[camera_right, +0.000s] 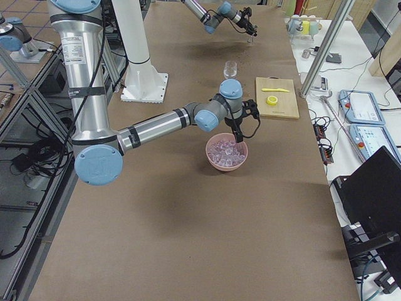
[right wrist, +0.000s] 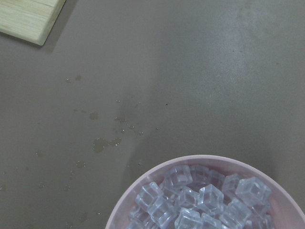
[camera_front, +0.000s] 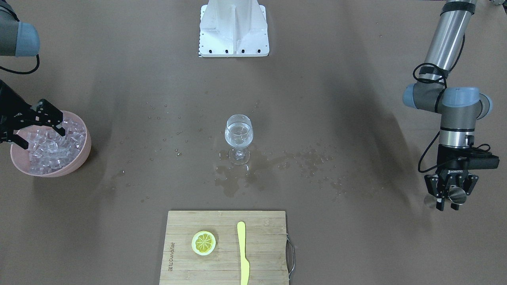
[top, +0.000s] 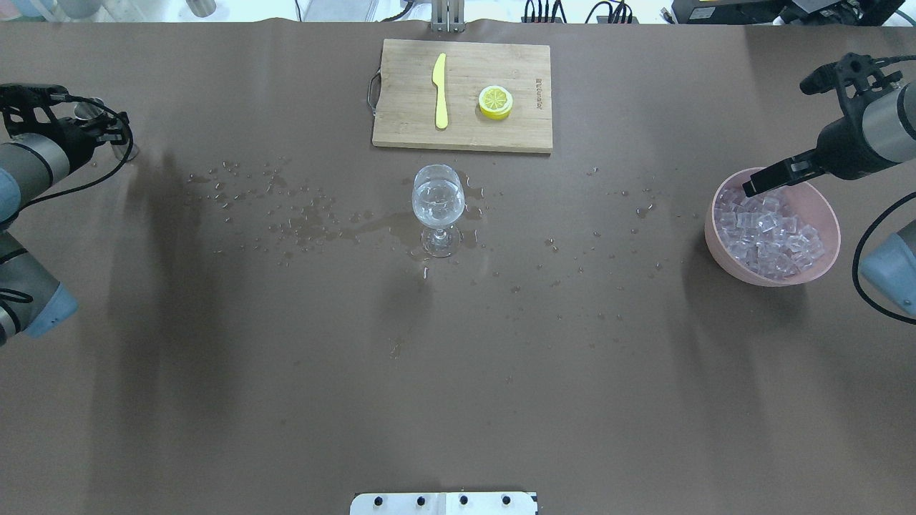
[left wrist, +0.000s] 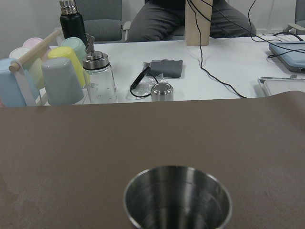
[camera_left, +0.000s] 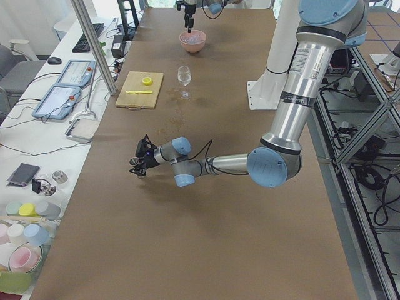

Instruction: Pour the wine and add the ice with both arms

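The left arm reaches out low with its wrist tilted, so the left gripper points obliquely downward a little above the table. Its fingers stand on either side of a steel cup; contact cannot be determined. The right arm extends with the wrist bent down. The right gripper points downward, jaws spread apart.

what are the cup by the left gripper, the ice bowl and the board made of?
Cup: metal, likely stainless steel; brushed silver walls with soft reflections.
Bowl: probably plastic; opaque pink with a dull, even surface, though ceramic can't be ruled out.
Board: bamboo or wood; pale glued strips with visible grain.
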